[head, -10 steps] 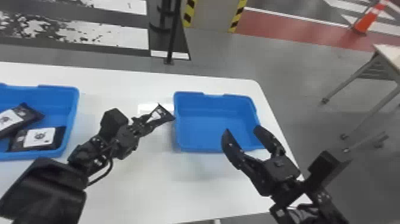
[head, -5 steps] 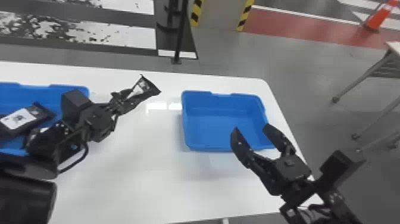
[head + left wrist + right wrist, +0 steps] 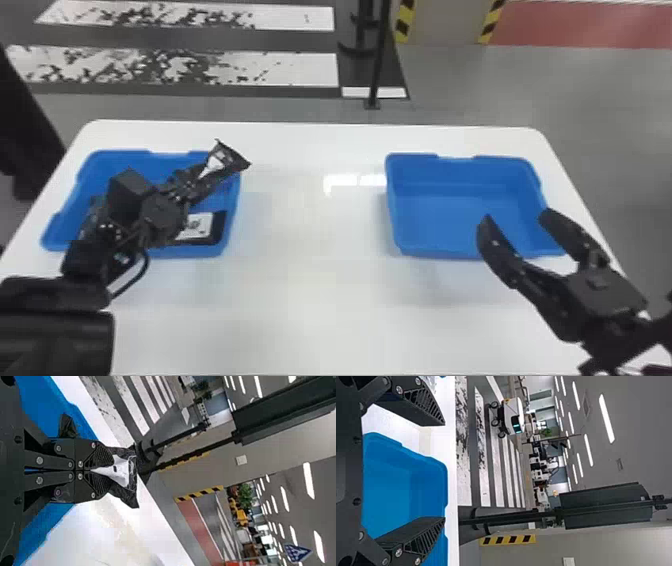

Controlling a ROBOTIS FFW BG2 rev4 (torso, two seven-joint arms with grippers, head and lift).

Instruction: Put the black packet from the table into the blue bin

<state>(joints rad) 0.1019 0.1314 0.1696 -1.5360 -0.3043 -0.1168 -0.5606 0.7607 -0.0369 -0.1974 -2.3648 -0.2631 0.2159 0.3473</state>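
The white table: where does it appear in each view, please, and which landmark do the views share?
Head view: the white table spans the middle, under the left blue bin and right blue bin.
Left wrist view: beyond the left blue bin, behind the left pincer.
Right wrist view: between the right blue bin and the crossing stripes.
Landmark: yellow-and-black striped edging.

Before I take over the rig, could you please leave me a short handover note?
Left gripper: closed on the black packet, held up by the left blue bin.
Right gripper: open and holding nothing, at the near side of the right blue bin.
Done: packet gripped and raised; another packet lies in the left bin.
Left to do: put the held packet in, probably the left bin, and release it.
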